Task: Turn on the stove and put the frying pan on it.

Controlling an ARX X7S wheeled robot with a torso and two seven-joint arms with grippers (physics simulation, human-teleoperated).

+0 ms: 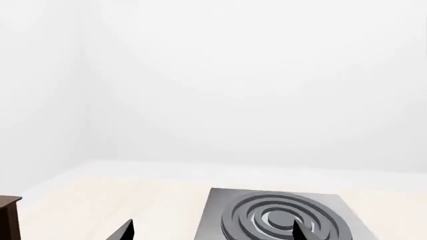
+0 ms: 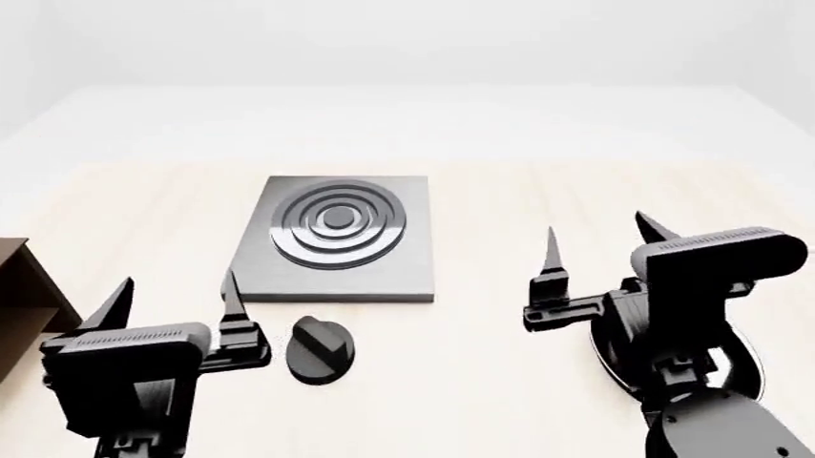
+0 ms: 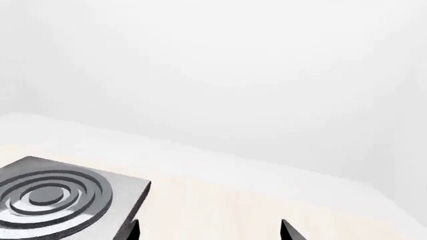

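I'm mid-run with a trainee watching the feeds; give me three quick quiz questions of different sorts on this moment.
1. True or false: the frying pan already sits on the stove.
2. Which gripper is nearer the knob? A) left gripper B) right gripper
3. Fill in: both grippers' jaws are ____.

Key
1. False. The burner rings are bare; the pan lies on the table under the right arm, mostly hidden by it.
2. A. The knob lies just in front of the stove, beside the left gripper's fingertips.
3. Open, and holding nothing.
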